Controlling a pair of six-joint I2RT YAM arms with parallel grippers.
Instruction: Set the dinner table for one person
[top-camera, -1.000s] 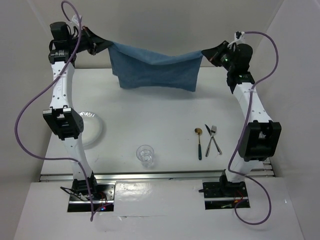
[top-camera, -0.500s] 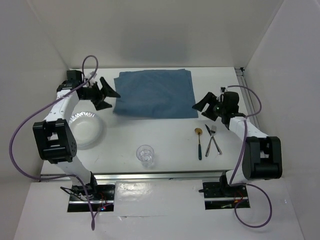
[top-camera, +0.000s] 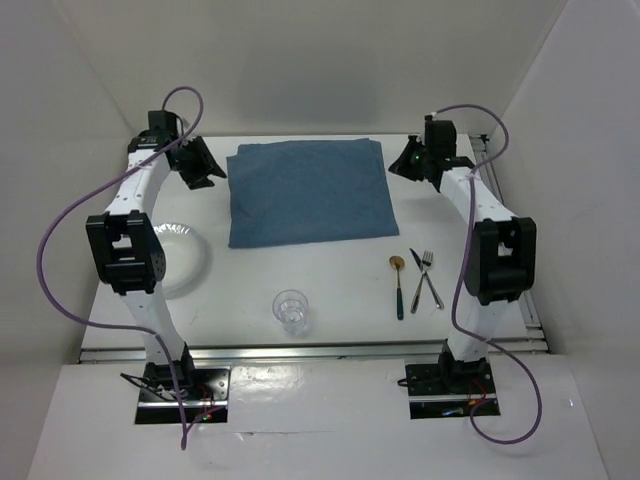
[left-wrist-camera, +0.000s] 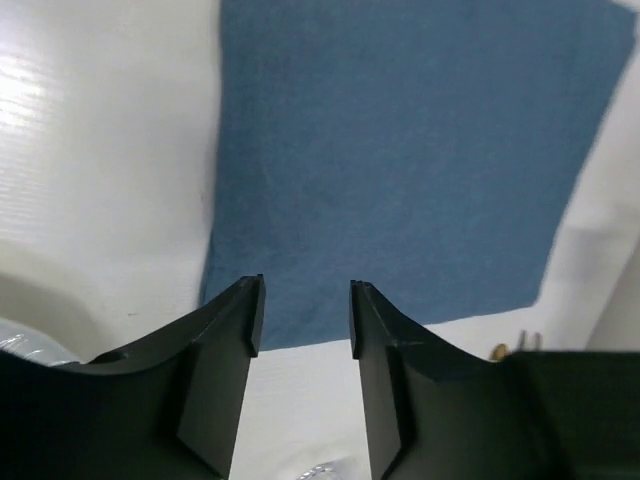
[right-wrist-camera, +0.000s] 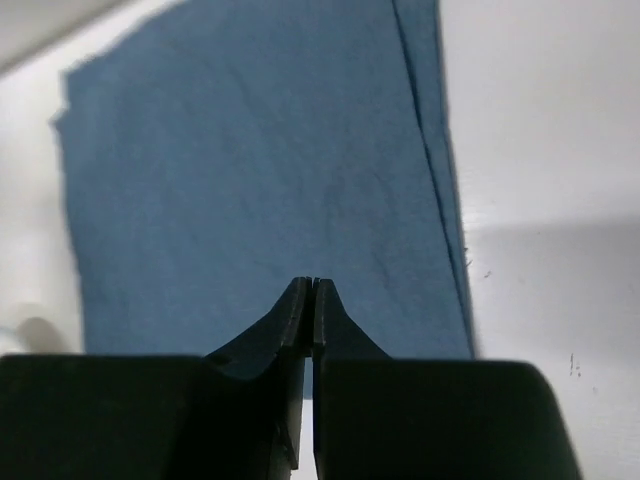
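There's the white tabletop (top-camera: 335, 275), filling the floor of this white-walled booth ahead of the two arm bases, with its metal rail (top-camera: 320, 350) running along the near edge. On the far half the blue cloth (top-camera: 305, 192) lies spread flat, with just a fold line showing down its right side.

The left arm (top-camera: 125, 250) reaches out to the far left. The left fingers (left-wrist-camera: 225, 330) hang just off the cloth's left edge, partly open, with a clear gap between them and nothing in it.

On the other side, the right arm (top-camera: 500, 260) stretches to the cloth's far right corner. The right fingers (right-wrist-camera: 300, 310) are pressed tight together, tip against tip, gripping nothing. The cloth sits below them, though whether the tips brush it I cannot tell.

Closer to me, a pale plate (top-camera: 188, 262) rests on the left, partly hidden behind the left arm. A clear glass (top-camera: 291, 310) stands upright near the front middle, well apart from the cloth. Off to the right lies a spoon (top-camera: 399, 290), and just beside it a knife (top-camera: 416, 258) and a fork (top-camera: 428, 258) are crossed over one another.
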